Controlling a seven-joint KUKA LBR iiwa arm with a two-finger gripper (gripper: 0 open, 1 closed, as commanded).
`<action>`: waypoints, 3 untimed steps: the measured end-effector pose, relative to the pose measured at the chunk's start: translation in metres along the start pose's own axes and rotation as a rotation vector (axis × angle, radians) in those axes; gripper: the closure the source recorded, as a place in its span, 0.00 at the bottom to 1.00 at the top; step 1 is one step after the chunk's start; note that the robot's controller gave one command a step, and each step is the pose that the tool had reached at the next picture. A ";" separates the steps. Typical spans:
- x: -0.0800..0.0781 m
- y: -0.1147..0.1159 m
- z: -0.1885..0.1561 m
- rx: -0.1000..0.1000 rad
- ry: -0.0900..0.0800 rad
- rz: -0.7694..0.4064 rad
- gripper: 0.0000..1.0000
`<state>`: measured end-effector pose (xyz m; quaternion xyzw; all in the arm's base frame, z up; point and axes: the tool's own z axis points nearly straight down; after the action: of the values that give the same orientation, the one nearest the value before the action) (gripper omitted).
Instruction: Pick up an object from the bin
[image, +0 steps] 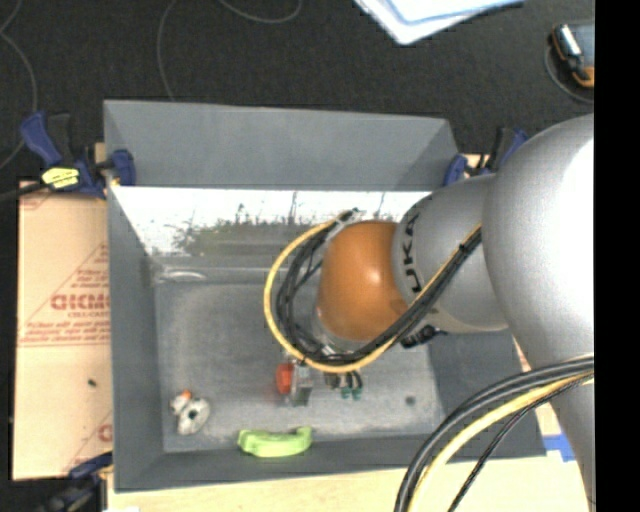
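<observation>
Gripper (320, 382) state: can't tell; 1 red bit (285, 378) just left, 1 green crescent (273, 441) below-left, 1 white bit (188, 410) farther left

I have my arm (520, 240) reaching in from the right, wrist turned downward, with its orange cover (358, 280) directly above the gripper (322, 384) and yellow and black cables (283, 290) looping up-left of the gripper

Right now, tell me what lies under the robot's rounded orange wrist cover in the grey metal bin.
Below the rounded orange wrist cover, a small red-orange object peeks out on the grey bin floor. Whatever else lies directly beneath the cover is hidden.
</observation>
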<state>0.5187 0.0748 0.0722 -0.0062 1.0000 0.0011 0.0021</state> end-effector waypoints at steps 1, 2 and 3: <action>0.000 0.000 -0.007 0.000 -0.002 0.000 1.00; -0.001 0.000 -0.012 -0.001 -0.004 0.000 1.00; 0.000 0.000 -0.019 0.000 0.001 0.000 1.00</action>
<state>0.5181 0.0743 0.0915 -0.0064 1.0000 0.0012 0.0015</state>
